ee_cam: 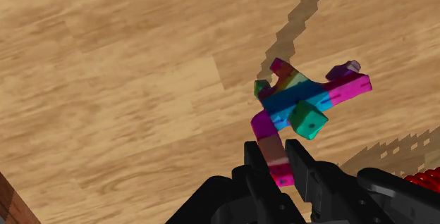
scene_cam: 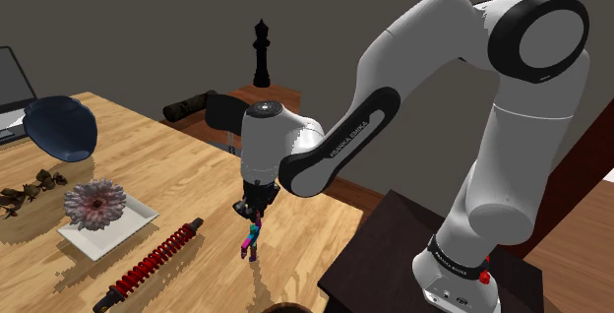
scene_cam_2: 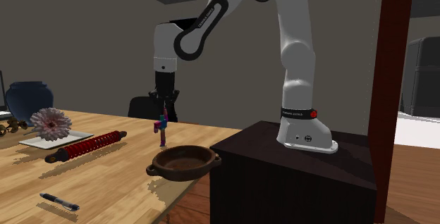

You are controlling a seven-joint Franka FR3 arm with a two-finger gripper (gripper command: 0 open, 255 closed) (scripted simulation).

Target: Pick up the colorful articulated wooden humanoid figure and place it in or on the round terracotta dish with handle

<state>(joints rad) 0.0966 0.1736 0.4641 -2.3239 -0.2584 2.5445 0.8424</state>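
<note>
The colourful jointed figure of pink, blue and teal blocks hangs from my black gripper above the wooden table. In the wrist view the gripper is shut on the figure, clasping one pink end between the fingers while the body sticks out beyond the tips. In the second exterior view the figure dangles under the gripper, up and to the left of the round brown dish with handles, which sits at the table's edge beside the stand.
A red ribbed roller with black ends lies near the figure. A white square plate holds a spiky flower. A dark blue vase, a black chess piece and a pen are also around. The dark stand borders the dish.
</note>
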